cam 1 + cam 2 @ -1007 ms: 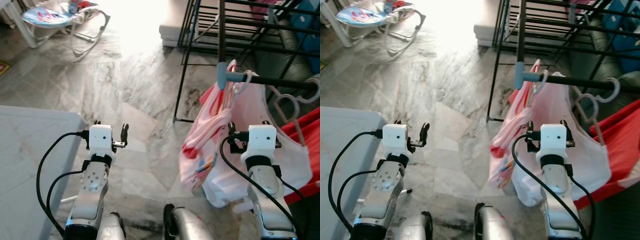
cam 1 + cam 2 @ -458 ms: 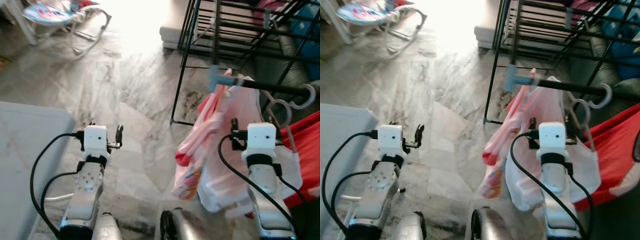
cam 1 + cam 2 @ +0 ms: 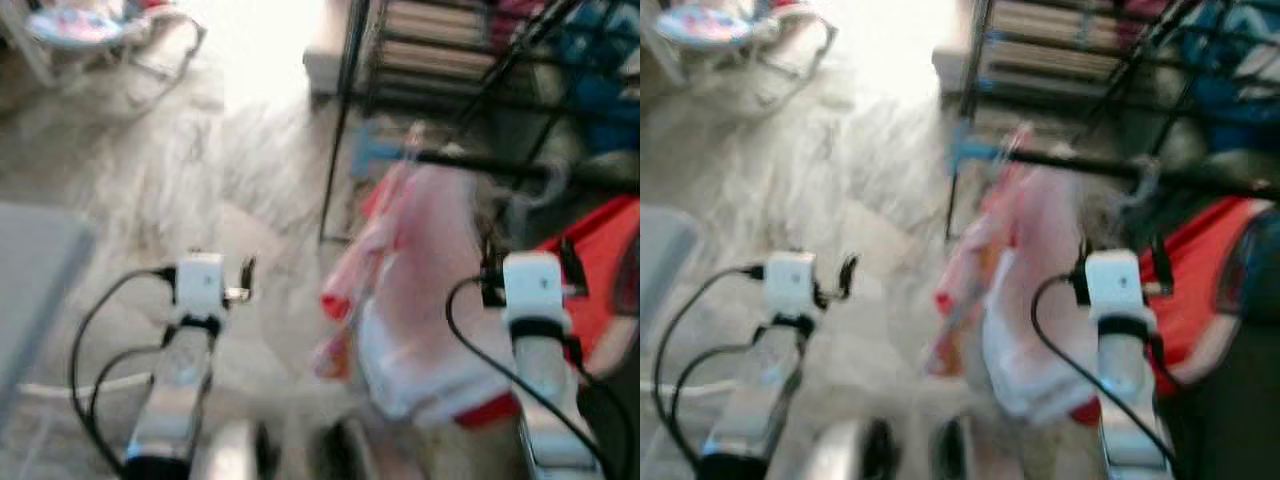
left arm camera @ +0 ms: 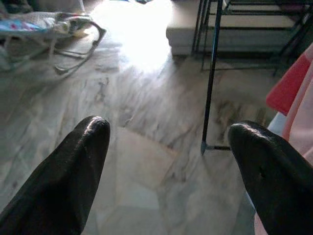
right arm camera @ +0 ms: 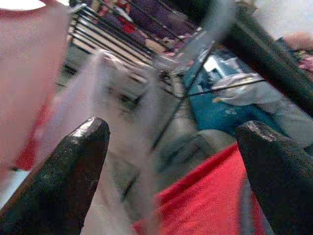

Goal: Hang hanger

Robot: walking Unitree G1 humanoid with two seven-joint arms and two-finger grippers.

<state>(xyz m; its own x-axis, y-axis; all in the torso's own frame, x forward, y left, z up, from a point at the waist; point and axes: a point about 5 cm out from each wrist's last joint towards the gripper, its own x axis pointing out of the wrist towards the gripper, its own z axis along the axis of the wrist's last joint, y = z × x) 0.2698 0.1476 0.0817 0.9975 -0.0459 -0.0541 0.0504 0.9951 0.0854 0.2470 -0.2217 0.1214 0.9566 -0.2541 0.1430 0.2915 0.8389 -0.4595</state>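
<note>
Blurred views: pink garment on the rack rail, both grippers released and empty.

The black rack (image 3: 345, 110) stands on the marble floor (image 3: 200, 170), and its rail (image 3: 480, 165) carries a pink garment (image 3: 420, 250) near the rail's left end, with red cloth (image 3: 590, 250) beside it. The hanger itself smears out in the blur; a pale hook shape (image 3: 550, 180) appears on the rail. The right gripper (image 5: 171, 161) sits spread just beside the pink garment; the left gripper (image 4: 166, 161) is spread over bare floor, well apart from the rack leg (image 4: 211, 73). Judged risk: the right fingers snagging fabric and dragging the hanger off the rail. Open room lies leftward.
</note>
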